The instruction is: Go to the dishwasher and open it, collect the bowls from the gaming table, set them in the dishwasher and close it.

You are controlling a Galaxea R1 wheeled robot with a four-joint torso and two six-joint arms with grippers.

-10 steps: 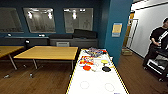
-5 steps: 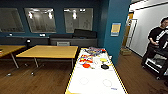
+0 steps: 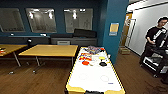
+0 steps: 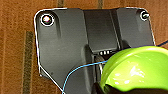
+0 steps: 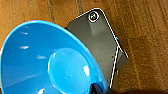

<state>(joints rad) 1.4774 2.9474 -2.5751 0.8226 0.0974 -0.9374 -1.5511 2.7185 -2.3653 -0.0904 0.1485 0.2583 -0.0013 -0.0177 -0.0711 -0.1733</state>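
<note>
Teal walls (image 3: 115, 15), wooden floor (image 3: 37, 80), yellow tables (image 3: 50, 50).

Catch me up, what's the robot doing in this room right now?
It faces the gaming table with the white top, where bowls remain: an orange-red bowl, a pale yellow bowl and a black bowl. The left wrist view shows a lime green bowl close at the left arm; the right wrist view shows a blue bowl close at the right arm. A person stands by a control rig at the right.
</note>
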